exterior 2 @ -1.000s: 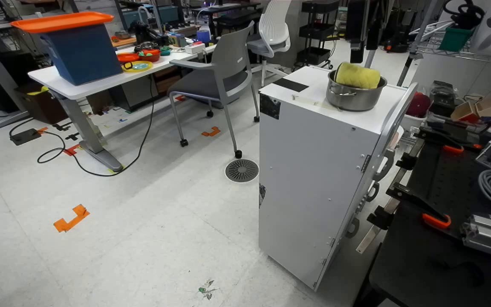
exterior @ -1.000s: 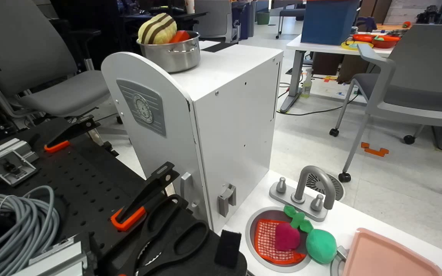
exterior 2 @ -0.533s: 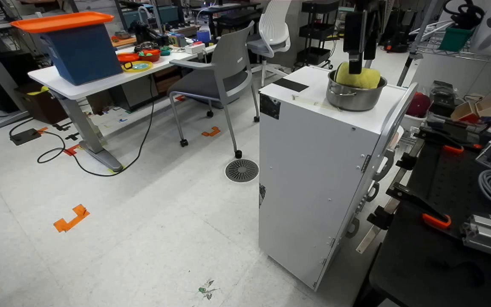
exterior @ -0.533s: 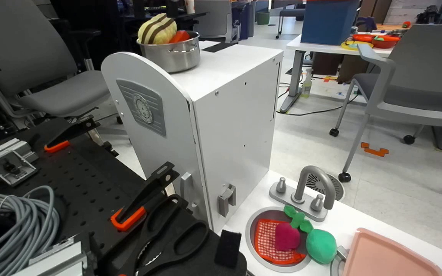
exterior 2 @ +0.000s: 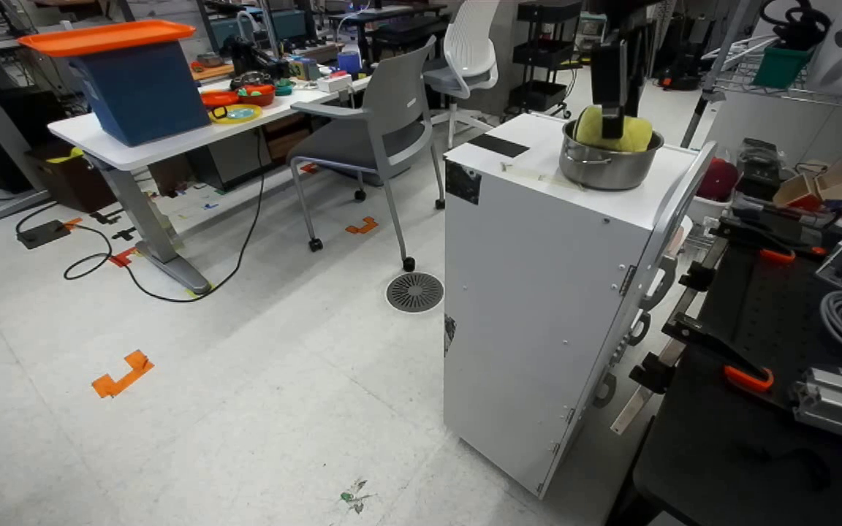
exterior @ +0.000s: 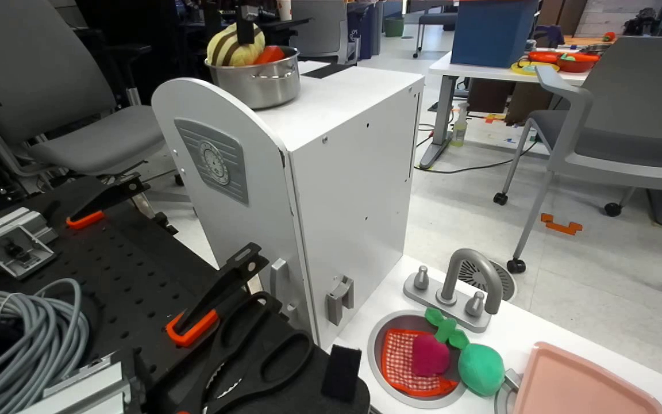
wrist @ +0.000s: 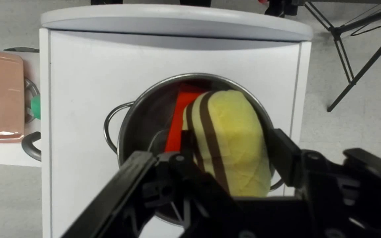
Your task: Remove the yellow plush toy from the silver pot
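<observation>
The silver pot [exterior 2: 606, 172] stands upright on the white cabinet top [exterior: 348, 95], with a flat black patch [exterior 2: 500, 145] near it.

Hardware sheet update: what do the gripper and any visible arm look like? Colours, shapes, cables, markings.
The gripper is black: two fingers with blocky tips, on jointed linkages with round pin heads; some edges look grey. No cable or lettering is clear on it. The arm is cut off or too dark to pick out in both exterior views.

The pot [exterior: 265, 85] is on the cupboard [exterior: 360, 178], with the toy [wrist: 235, 142] in it. In the wrist view, the fingers [wrist: 284, 157] are left and right of the toy. In an exterior view, the sink [exterior: 374, 348] is right of the cupboard, before the tap [exterior: 451, 276].
</observation>
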`<state>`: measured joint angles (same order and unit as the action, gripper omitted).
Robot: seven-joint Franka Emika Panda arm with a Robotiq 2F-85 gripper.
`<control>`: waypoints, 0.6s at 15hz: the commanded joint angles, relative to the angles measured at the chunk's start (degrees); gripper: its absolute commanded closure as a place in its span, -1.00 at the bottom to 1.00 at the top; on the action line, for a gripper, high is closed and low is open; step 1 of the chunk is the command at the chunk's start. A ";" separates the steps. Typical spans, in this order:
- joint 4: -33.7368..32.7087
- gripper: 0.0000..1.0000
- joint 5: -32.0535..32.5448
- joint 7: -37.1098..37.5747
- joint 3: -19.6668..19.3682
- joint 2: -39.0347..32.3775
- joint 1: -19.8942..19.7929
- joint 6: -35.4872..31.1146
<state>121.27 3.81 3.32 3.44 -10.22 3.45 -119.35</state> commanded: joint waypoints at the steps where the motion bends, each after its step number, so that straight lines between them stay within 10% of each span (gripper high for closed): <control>1: -0.67 0.39 -0.54 -0.30 -0.18 -0.30 0.06 -0.15; 5: -0.82 0.97 -0.41 0.56 -0.29 -0.37 0.10 -0.02; 9: -0.71 0.99 0.58 2.02 -0.86 0.73 -0.09 0.43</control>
<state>121.19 3.97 4.23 3.26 -10.22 3.42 -119.35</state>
